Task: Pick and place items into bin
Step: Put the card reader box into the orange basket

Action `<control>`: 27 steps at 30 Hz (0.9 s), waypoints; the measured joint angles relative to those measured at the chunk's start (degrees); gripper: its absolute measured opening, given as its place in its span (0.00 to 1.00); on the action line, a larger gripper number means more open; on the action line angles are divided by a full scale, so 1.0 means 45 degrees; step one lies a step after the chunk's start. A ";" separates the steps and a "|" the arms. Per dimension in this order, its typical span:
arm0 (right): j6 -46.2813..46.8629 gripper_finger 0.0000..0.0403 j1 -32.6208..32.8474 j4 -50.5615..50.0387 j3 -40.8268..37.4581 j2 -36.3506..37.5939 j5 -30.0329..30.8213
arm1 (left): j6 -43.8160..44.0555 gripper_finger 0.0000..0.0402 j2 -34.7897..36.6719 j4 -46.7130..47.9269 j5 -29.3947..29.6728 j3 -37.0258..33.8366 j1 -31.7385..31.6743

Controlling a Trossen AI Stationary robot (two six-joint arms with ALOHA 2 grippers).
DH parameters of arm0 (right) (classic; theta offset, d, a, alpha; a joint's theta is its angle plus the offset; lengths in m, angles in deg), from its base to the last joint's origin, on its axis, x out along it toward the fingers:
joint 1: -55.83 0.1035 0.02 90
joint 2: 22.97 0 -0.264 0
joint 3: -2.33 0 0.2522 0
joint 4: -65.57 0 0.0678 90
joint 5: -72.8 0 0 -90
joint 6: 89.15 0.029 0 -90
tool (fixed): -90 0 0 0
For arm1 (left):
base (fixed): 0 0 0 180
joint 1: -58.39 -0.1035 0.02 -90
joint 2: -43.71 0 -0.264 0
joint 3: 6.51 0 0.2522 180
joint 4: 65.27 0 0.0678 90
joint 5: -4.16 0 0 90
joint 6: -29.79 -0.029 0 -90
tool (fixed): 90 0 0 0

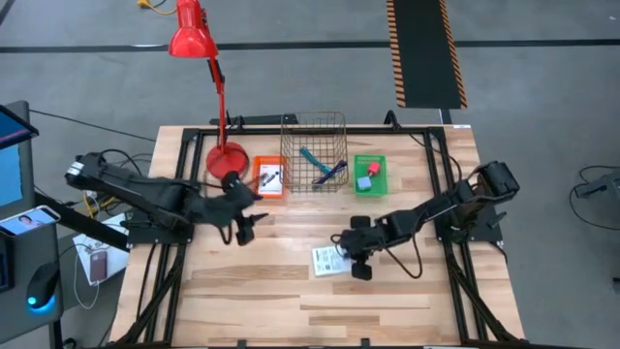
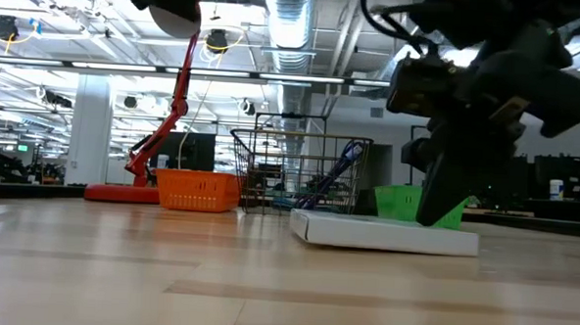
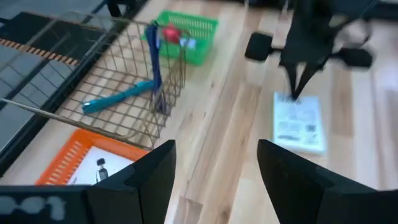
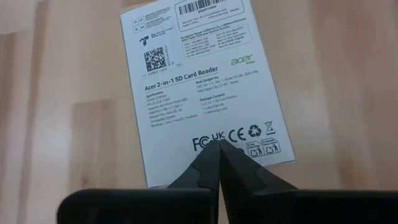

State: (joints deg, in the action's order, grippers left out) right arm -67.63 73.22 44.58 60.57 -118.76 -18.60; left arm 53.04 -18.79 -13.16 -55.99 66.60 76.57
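With its fingers pressed together and holding nothing, the right hand (image 4: 219, 149) touched the flat white printed packet (image 1: 331, 261) lying on the wooden counter (image 1: 291, 310); grasping first required opening.

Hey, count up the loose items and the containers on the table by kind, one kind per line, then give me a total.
White printed packets: 2, one on the bare table, one in the orange bin
Bundled cords: 2, teal cord, blue cord
Small blocks: 2, pink-red block, blue-grey block
Containers: 3, orange bin, wire basket, green bin
Total: 9
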 joint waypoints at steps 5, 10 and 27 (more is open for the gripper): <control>0.0025 0.00 0.0398 0.0236 -0.0022 -0.0015 0.0568 | -0.0927 0.53 -0.1793 -0.0883 0.0316 0.0000 0.0540; 0.0236 0.00 0.0372 0.1502 -0.0675 0.0007 0.0575 | -0.2085 0.53 -0.3630 -0.2509 0.0428 0.0000 0.0990; 0.1685 0.00 0.0529 0.3986 -0.2387 0.0063 0.0787 | -0.2597 0.53 -0.6574 -0.5116 -0.0440 0.0000 0.1252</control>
State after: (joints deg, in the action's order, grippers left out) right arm -60.05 75.60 62.52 49.83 -118.48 -15.06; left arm 41.35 -48.37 -36.18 -57.97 66.60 82.20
